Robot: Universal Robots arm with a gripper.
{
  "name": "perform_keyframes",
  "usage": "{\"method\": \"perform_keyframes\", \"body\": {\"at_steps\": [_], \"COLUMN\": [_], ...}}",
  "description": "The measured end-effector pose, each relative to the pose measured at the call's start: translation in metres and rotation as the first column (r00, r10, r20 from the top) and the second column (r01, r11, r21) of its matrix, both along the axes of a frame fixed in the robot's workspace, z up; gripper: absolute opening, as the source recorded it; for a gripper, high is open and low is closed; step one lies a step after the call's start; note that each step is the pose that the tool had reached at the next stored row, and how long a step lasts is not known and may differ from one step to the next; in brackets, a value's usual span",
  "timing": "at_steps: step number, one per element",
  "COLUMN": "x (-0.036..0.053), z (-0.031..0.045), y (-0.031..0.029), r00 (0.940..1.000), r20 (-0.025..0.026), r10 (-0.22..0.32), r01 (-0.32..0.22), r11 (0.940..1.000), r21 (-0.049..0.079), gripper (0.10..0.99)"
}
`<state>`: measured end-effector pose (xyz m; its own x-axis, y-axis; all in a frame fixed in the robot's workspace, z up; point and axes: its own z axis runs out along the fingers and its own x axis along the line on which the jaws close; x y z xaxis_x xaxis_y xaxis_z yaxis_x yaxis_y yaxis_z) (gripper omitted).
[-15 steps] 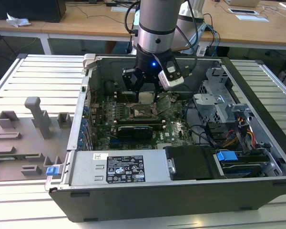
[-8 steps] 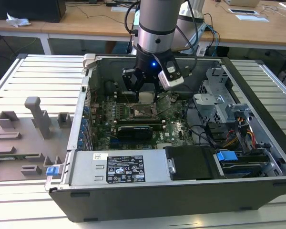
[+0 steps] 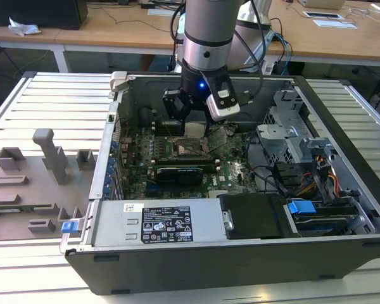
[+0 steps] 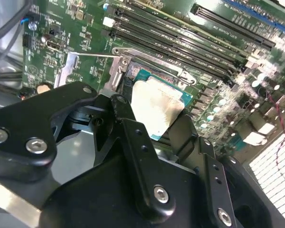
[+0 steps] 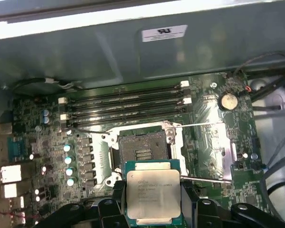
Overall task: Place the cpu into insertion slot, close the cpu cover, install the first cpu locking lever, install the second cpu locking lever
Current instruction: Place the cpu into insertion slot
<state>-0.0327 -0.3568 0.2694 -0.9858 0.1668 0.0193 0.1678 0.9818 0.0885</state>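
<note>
My gripper (image 3: 194, 125) hangs inside the open computer case, shut on the cpu (image 3: 195, 130). The cpu (image 5: 153, 192) is a flat square chip with a silvery-beige top and a green edge, held level between the two black fingers (image 5: 190, 202). It hovers just above and slightly off the insertion slot (image 5: 141, 149), whose dark centre lies bare inside a silver rim. In the second wrist view the cpu (image 4: 154, 107) covers part of the insertion slot (image 4: 133, 71). The cpu cover (image 5: 213, 140) stands swung open beside the slot. Two thin wire levers (image 5: 202, 125) stick out, unlatched.
Long black memory slots (image 5: 128, 102) run beside the socket, toward the case wall (image 5: 109, 47). A long black card (image 3: 180, 172) lies on the socket's other side. Drive cage and cables (image 3: 304, 164) fill the exterior view's right. Grey fixture blocks (image 3: 50, 155) stand outside the case on the exterior view's left.
</note>
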Motion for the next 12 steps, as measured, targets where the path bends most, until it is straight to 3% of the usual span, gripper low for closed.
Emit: {"method": "perform_keyframes", "body": {"at_steps": [5, 12], "x": [0.0, 0.0], "z": [-0.0002, -0.0005], "y": [0.0, 0.0], "r00": [0.9973, 0.9841], "r20": [0.0, 0.0], "r10": [-0.074, -0.178], "r01": [0.074, 0.178], "r11": [0.9973, 0.9841], "r21": [0.0, 0.0], "gripper": [0.545, 0.545]}}
